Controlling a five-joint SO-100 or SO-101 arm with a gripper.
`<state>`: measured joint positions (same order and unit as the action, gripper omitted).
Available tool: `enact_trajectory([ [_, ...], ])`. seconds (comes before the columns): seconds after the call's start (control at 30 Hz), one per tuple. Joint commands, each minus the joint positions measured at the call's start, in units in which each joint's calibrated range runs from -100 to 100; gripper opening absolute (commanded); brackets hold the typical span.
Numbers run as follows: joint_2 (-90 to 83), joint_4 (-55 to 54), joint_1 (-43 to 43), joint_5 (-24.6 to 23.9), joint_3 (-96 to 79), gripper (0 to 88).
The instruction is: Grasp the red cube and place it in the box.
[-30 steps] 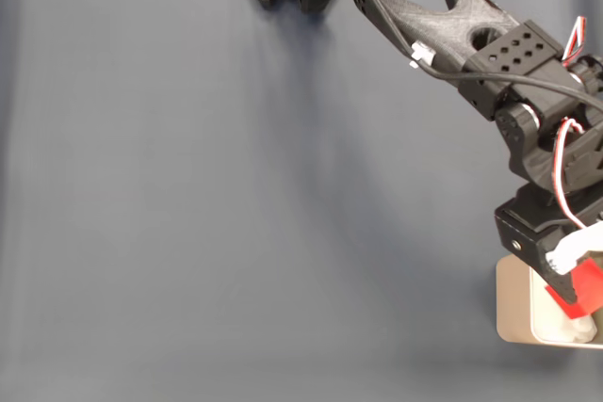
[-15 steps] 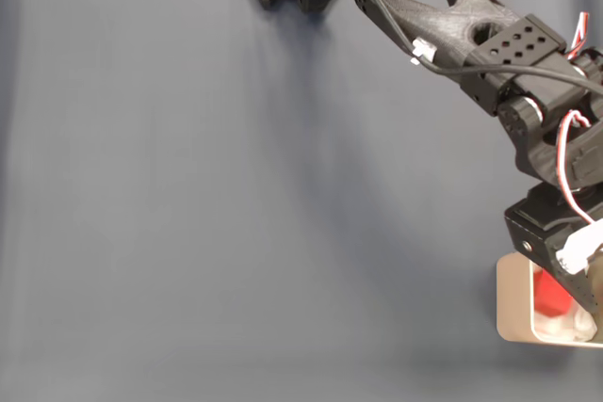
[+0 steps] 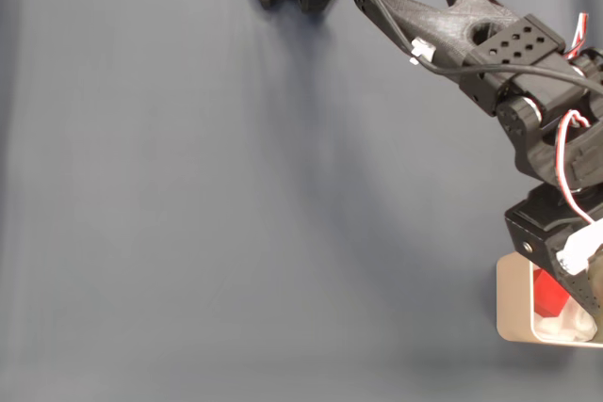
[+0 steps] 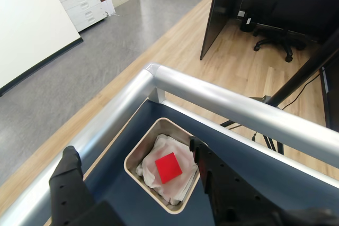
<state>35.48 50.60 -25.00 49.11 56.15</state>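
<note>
In the wrist view the gripper (image 4: 135,154) hangs wide open and empty above the box (image 4: 139,151), at the table's right-hand edge in the fixed view. A second ago it held the red cube (image 4: 168,167). Now freed, the cube lies on the white padding (image 4: 180,182), so the placement looks done.

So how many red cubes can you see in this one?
1. The red cube lies on the white padding inside the box, below the open gripper in the wrist view. The arm covers part of the box in the fixed view, but the wrist view shows no second cube.
</note>
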Motion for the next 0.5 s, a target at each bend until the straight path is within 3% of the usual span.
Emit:
enact_trajectory([
  [0.0,-1.33,-1.25,-0.57,-0.15,2.61,46.1],
  [0.47,-1.51,-1.09,-0.57,-0.29,2.61,45.8],
])
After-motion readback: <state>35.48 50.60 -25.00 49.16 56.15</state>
